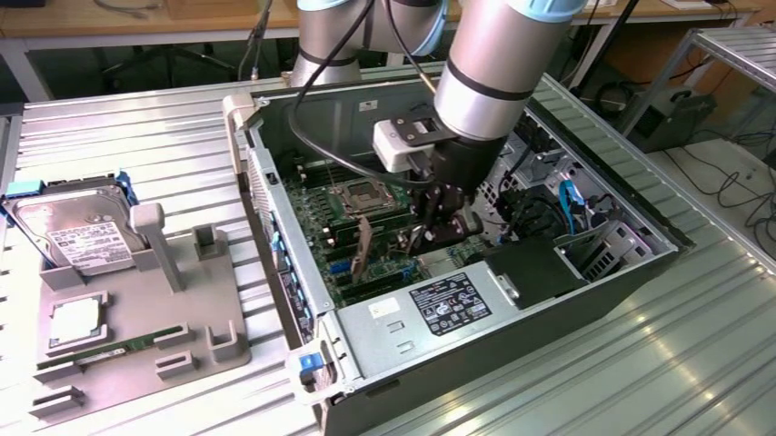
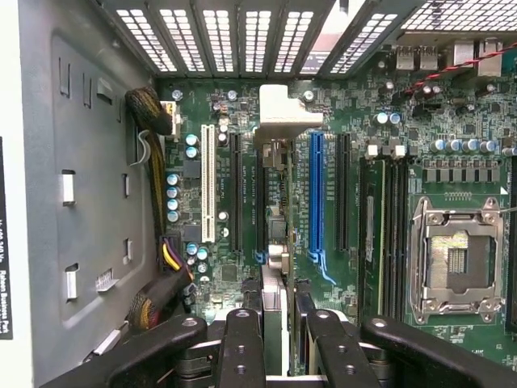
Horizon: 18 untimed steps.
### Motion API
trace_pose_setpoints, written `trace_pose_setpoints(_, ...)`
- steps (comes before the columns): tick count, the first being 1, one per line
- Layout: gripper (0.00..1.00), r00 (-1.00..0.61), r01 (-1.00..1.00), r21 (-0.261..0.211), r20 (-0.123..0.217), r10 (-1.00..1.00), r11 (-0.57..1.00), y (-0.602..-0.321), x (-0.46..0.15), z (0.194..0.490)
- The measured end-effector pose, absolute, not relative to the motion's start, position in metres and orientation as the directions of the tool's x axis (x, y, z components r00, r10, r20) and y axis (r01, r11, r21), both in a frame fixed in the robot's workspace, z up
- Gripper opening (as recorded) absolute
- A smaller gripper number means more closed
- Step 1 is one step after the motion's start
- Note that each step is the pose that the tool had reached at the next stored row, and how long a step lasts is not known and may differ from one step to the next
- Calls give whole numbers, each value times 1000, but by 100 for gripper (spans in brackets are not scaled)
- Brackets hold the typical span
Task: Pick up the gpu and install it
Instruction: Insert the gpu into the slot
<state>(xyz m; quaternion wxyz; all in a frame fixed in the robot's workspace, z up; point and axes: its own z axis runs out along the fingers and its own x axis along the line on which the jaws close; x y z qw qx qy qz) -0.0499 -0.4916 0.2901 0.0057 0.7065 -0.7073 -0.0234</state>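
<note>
The arm (image 1: 497, 64) reaches down into the open PC case (image 1: 631, 272) on the ribbed tabletop (image 1: 122, 136), and its bulk hides much of the board's far right part in the exterior view. There the gripper (image 1: 434, 227) sits low over the motherboard (image 1: 352, 227), but its fingertips are dark against dark parts and hard to separate. In the wrist view the finger links are cut off by the frame edge, so the tips themselves are not seen in full.

The jaws stand partly apart, clamped on the gpu (image 2: 275, 242), which shows edge-on between them: a thin upright card running away from the camera, its silvery bracket (image 2: 283, 113) at the far end by the case's vented rear slots (image 2: 242, 36). The card stands over the board between the white slot (image 2: 208, 182) and the blue slot (image 2: 316, 190); whether its edge is seated in a slot cannot be told.

In the exterior view's left, a grey holder (image 1: 134, 318) on the tabletop carries a hard drive (image 1: 73, 236), a CPU (image 1: 75, 320) and a RAM stick (image 1: 104, 352). The empty CPU socket (image 2: 452, 263) lies beside the RAM slots on the board
</note>
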Motion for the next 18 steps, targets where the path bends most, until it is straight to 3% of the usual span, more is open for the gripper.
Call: trace_pose_setpoints(18, 26, -2, -999, 41, -25, -1000, 1, -484, -50, 283)
